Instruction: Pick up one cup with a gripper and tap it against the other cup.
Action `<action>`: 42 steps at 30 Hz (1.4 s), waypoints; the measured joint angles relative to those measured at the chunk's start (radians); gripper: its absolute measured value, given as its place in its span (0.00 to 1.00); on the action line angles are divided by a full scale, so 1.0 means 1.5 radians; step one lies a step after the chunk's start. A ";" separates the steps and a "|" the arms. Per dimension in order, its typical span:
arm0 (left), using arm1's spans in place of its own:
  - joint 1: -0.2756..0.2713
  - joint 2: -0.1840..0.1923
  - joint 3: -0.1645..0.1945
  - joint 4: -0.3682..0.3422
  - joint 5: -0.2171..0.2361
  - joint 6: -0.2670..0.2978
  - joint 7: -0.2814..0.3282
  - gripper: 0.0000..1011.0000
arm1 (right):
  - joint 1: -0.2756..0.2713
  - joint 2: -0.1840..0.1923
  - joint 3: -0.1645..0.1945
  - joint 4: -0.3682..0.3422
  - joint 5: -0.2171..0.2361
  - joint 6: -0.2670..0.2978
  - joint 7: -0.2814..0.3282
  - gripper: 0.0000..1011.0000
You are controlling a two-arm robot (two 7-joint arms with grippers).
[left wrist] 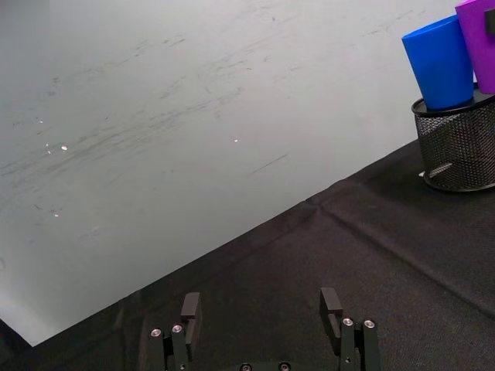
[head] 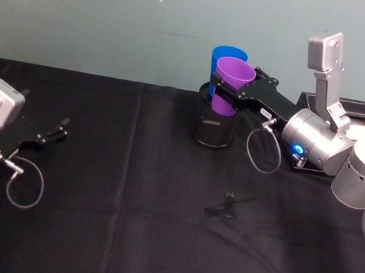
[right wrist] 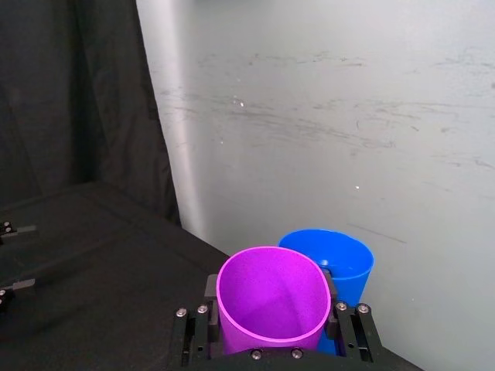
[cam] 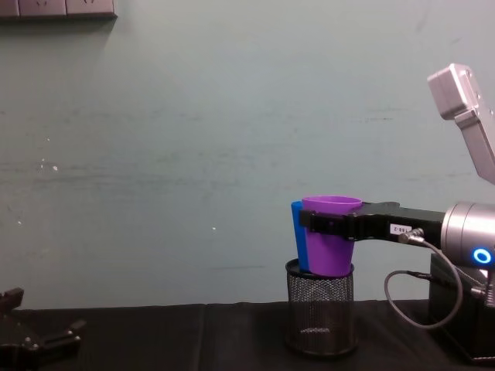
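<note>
Head view, near end first: left pincer (head: 57, 133) sits low over the tabletop (head: 116, 237) at your left edge, idle, fingers spread with nothing between them. The left wrist view confirms the gap. Ignore it.

Mid-tabletop there's a small black clip-like item (head: 227, 206), well apart from the work.

Further out, the right arm reaches in from the right, forearm roughly level, pointing left and slightly away from the body. The right pincer (cam: 329, 222) is clamped on the purple cup (head: 232, 82), one finger each side just under the rim, cup upright. The cup is off the tabletop, its base at the mouth of the black mesh holder (head: 213, 131). You can't tell whether it dips inside.

Behind it, the blue cup (head: 228, 54) stands in that holder, on the wall side. The two cups are side by side at the rims — touching or just apart, these views don't settle it.

My read: pick is done and you're at the tap itself. Left to do — confirm contact. If there's none, a short push toward the wall should do it. Watch that the holder doesn't tip.
</note>
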 joint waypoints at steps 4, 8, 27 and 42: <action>0.000 0.000 0.000 0.000 0.000 0.000 0.000 0.99 | 0.000 0.000 0.000 0.000 0.000 0.000 0.000 0.72; 0.000 0.000 0.000 0.000 0.000 0.000 0.000 0.99 | 0.000 0.000 0.000 0.000 0.000 0.000 0.000 0.72; 0.000 0.000 0.000 0.000 0.000 0.000 0.000 0.99 | 0.000 0.000 0.000 0.000 0.000 0.000 0.000 0.72; 0.000 0.000 0.000 0.000 0.000 0.000 0.000 0.99 | 0.000 0.000 0.000 0.000 0.000 0.000 0.000 0.72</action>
